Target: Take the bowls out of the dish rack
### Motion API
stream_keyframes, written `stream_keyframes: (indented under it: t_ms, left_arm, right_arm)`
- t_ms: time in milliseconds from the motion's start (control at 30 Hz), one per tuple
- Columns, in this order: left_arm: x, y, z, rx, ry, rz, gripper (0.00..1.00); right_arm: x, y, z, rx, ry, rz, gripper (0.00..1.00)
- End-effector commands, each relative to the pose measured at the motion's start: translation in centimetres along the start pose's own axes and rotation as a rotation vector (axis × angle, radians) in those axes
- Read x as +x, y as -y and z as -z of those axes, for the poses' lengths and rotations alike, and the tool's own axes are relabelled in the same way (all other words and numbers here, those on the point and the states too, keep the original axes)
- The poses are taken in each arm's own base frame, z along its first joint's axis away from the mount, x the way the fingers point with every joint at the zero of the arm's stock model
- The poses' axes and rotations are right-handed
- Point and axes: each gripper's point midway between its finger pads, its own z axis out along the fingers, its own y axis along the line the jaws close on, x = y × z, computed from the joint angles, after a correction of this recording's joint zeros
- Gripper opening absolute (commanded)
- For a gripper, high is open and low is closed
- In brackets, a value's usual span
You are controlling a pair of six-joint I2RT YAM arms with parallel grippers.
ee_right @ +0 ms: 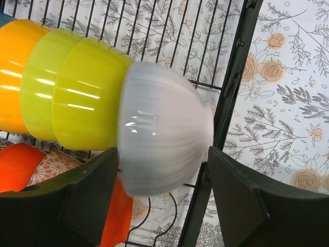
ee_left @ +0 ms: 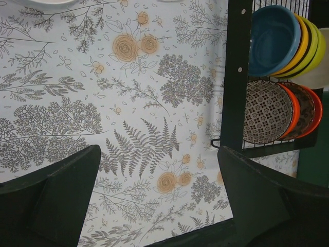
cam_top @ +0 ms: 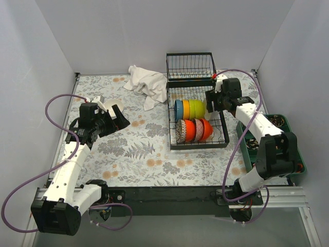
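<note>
- Overhead, a flower-printed counter (cam_top: 133,154) fills the walled work area, with two white robot arms mounted at its near edge.
- Right of centre on the counter sits the black wire dish rack (cam_top: 222,135), its raised basket section at the far end.
- Along the counter's right edge lies a green tray (cam_top: 300,159), partly under the right arm.
- Just left of the rack's far end lies a crumpled white cloth (cam_top: 145,82).
- Two rows of bowls stand on edge in the rack: a blue bowl (cam_top: 178,109), a yellow-orange bowl (cam_top: 185,108) and lime bowls (cam_top: 196,107) in the far row, and a patterned bowl (cam_top: 181,130) with orange bowls (cam_top: 193,130) in the near row.
- At the right end of the far row, a white bowl (ee_right: 164,134), blurred in the wrist view, rests against the lime bowls.
- Spread wide at that end, the right pincer (ee_right: 163,152) has a finger close against each side of the white bowl; whether it grips cannot be told.
- Well left of the rack, the left pincer (ee_left: 159,154) hangs over bare counter, jaws wide apart and holding nothing.
</note>
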Motion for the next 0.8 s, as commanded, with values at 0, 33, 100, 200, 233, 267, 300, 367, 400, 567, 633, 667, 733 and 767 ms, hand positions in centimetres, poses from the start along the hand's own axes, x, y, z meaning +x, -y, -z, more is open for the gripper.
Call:
stream_keyframes:
  t_ms: [0,33,100,200,233,267,300,367,400,567,633,667,733,767]
  left_arm:
    - [-0.4,1.1,0.3,0.047,0.006,0.001,0.98]
    - [-0.4,1.2,0.3,0.051,0.006,0.002,0.98]
    - [-0.3,1.2,0.3,0.055,0.004,0.003,0.98]
    - [-0.1,1.2,0.2,0.059,0.001,0.005,0.98]
    - [0.0,1.2,0.2,0.059,-0.001,0.005,0.98]
    - [0.1,1.1,0.3,0.058,0.0,0.007,0.98]
    - [0.1,1.1,0.4,0.058,0.002,0.006,0.98]
    - [0.3,1.0,0.4,0.053,-0.002,0.006,0.98]
    - [0.3,1.0,0.5,0.053,0.001,0.004,0.98]
    - [0.5,0.8,0.7,0.047,-0.001,0.005,0.98]
    - [0.5,0.8,0.6,0.047,-0.004,0.006,0.98]
    - [0.5,0.8,0.6,0.047,-0.004,0.008,0.98]
    - [0.5,0.9,0.6,0.048,-0.006,0.011,0.98]
    - [0.6,0.9,0.7,0.048,-0.01,0.015,0.98]
  right_arm:
    - [-2.4,-0.2,1.2,-0.007,0.086,-0.016,0.12]
    - [-2.4,-0.2,1.2,-0.006,0.086,-0.017,0.12]
    - [-2.0,-0.2,1.0,-0.008,0.076,-0.02,0.12]
    - [-0.5,-0.3,0.4,-0.007,0.039,-0.029,0.16]
    - [-0.2,-0.2,0.3,-0.005,0.03,-0.033,0.19]
    - [0.1,-0.3,0.2,-0.003,0.023,-0.037,0.23]
    - [0.4,-0.2,0.1,0.001,0.017,-0.042,0.29]
    - [0.6,-0.3,0.2,0.001,0.014,-0.055,0.36]
    - [0.5,-0.3,0.3,-0.001,0.018,-0.06,0.42]
    - [-1.7,-0.2,1.2,0.006,0.07,-0.06,0.55]
    - [-2.2,-0.1,1.0,0.015,0.075,-0.082,0.61]
    - [-3.2,0.5,1.1,0.05,0.093,-0.115,0.63]
    - [-3.5,1.3,0.5,0.098,0.083,-0.178,0.67]
    - [-4.5,1.4,0.5,0.112,0.102,-0.244,0.68]
